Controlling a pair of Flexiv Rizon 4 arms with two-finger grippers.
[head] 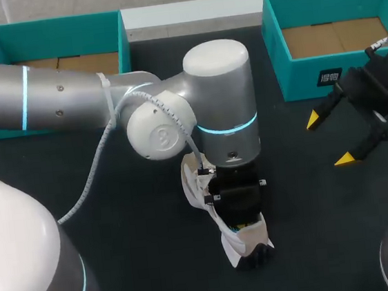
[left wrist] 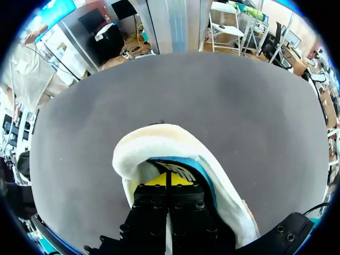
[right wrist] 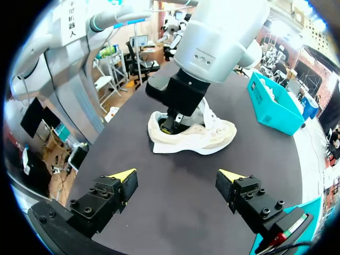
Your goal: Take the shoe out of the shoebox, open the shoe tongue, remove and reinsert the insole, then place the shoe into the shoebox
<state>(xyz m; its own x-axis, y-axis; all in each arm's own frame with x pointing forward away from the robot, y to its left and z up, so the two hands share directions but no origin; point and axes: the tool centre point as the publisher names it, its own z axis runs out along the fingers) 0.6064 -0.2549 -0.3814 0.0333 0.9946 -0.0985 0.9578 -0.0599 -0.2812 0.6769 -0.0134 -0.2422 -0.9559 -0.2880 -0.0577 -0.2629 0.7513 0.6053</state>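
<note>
Currently, the shoe (head: 235, 242) stands on its sole near the middle of the dark table (head: 119, 230), outside both boxes. It is cream-white with a padded collar, white laces and a dark patch at one end. A blue insole (left wrist: 186, 169) with dark print, too small to read, shows inside the opening.

The left gripper (head: 239, 214) reaches down into the shoe opening, its yellow fingertips pressed together just beside the insole; whether they pinch its edge cannot be told. The left arm covers much of the shoe from above.

The right gripper (head: 331, 140) hovers well apart at the right, fingers spread, holding nothing.

A teal left shoebox (head: 50, 28) and a teal right shoebox (head: 311, 70) stand at the far corners. The right one carries a dark label (head: 330, 77) with white marks.
</note>
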